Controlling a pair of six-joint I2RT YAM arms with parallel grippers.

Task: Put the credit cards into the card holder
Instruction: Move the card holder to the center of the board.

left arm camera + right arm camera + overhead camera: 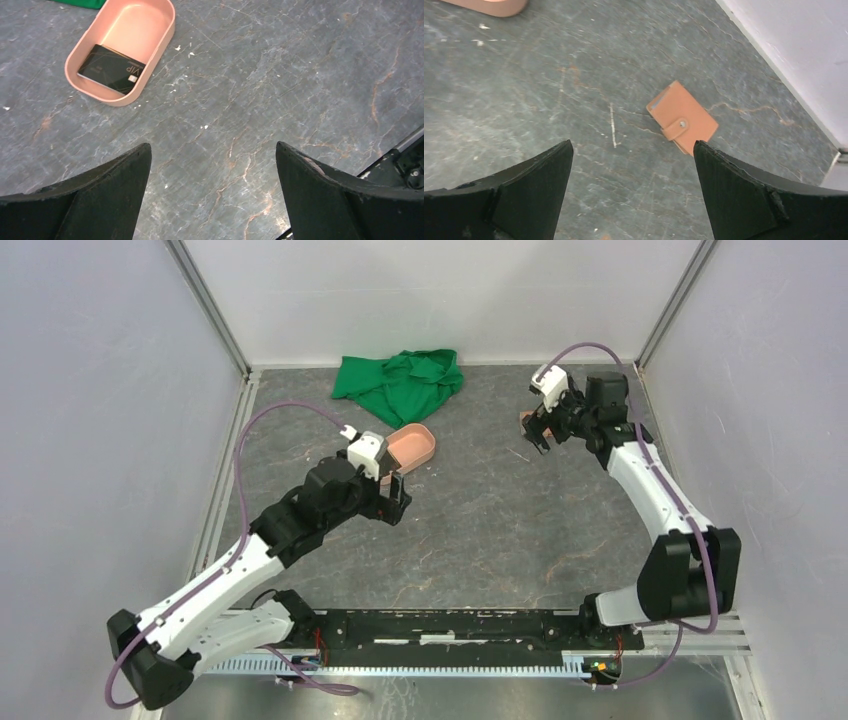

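- Grey veined desk (280,75), walled in white on three sides, carries everything.
- Left of the middle, the left hand (212,147) hovers released, fingers spread wide over bare stone and grasping nothing.
- Just beyond it, toward the far edge, a salmon-pink oval tray (118,100) holds one black credit card (111,68), lying flat against the tray's near end.
- A crumpled green cloth (400,385) lies at the far edge.
- Near the far right corner, the right hand (633,145) is likewise released and empty.
- The tan card holder (681,117) lies closed and flat beside that hand, untouched, its tab snapped.
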